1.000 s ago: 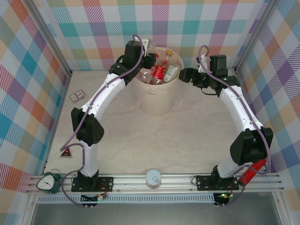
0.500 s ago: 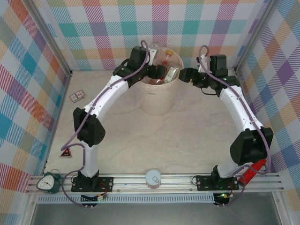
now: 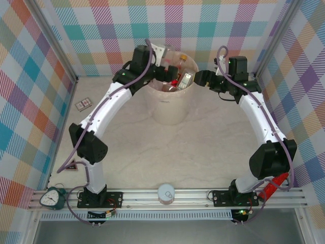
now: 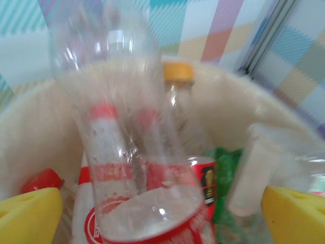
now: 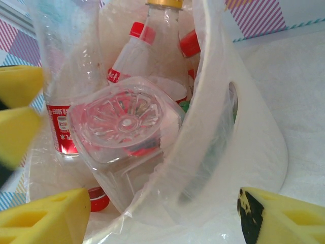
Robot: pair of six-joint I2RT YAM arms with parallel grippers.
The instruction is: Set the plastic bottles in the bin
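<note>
Cream plastic, the bin [image 3: 170, 109] stands at the far middle of the table, and every bottle [image 3: 175, 79] I can see from above lies inside it, so the job looks nearly done.

At the left wrist, the left gripper [image 4: 162, 223] gapes wide and holds nothing. A blurred clear bottle [image 4: 132, 152] sits between its pads, touching neither.

At the right wrist, the right gripper [image 5: 162, 218] straddles the bin's rim, jaws parted. I cannot tell whether it pinches.
</note>
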